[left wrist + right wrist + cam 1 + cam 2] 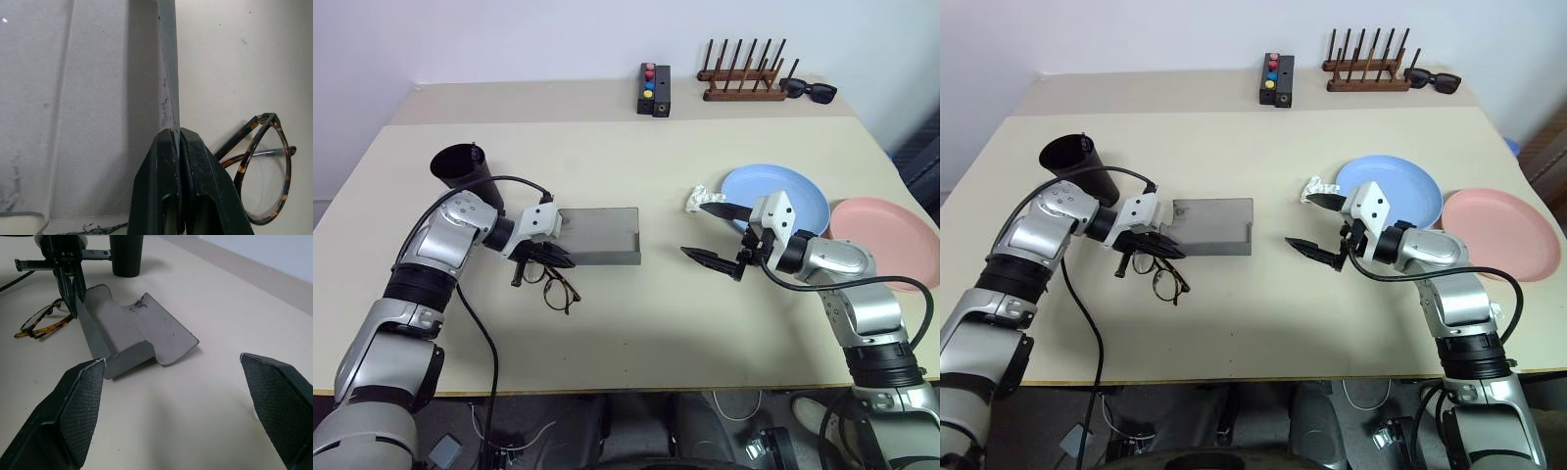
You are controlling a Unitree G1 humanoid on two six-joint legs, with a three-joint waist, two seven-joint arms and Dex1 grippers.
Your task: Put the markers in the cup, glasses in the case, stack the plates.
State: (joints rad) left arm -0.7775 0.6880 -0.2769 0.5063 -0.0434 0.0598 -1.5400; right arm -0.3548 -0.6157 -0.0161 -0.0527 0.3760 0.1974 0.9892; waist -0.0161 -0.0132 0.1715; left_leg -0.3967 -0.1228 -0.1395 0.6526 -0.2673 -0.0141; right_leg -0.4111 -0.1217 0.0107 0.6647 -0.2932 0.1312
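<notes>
Glasses (560, 289) partly under left gripper (540, 257)

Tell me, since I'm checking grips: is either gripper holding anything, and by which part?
The left gripper is shut on the case, pinching the thin edge of its flap. The right gripper is open and holds nothing.

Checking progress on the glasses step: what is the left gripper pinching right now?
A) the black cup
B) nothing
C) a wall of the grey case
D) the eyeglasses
C: the left gripper has its fingers shut on an upright thin wall of the case, while the glasses lie on the table beside it.
</notes>
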